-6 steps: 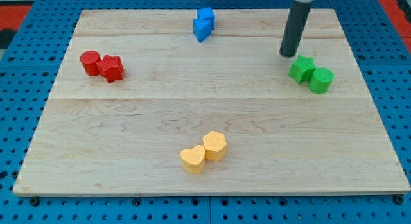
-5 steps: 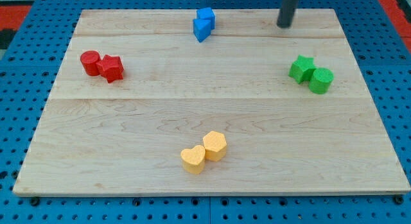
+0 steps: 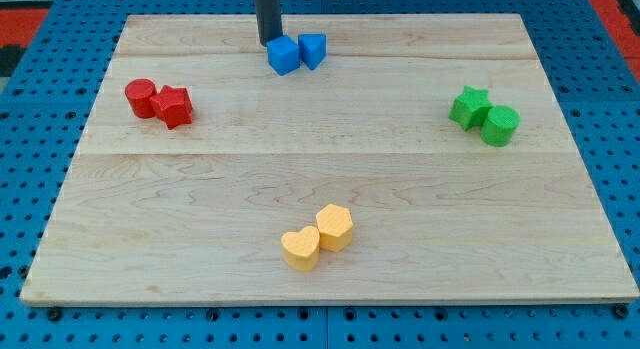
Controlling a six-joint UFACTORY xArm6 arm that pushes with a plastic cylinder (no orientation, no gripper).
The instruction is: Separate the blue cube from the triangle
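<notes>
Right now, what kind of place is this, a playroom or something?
Probably a robot lab bench, not a playroom. A wooden board lies on a blue pegboard full of holes, small coloured blocks like the blue cube sit in pairs, and my tip touches that cube.

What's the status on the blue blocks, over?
My tip at the view's top, touching blue cube from its upper left. Blue triangle just right of cube, barely apart. Nothing in the way.
</notes>
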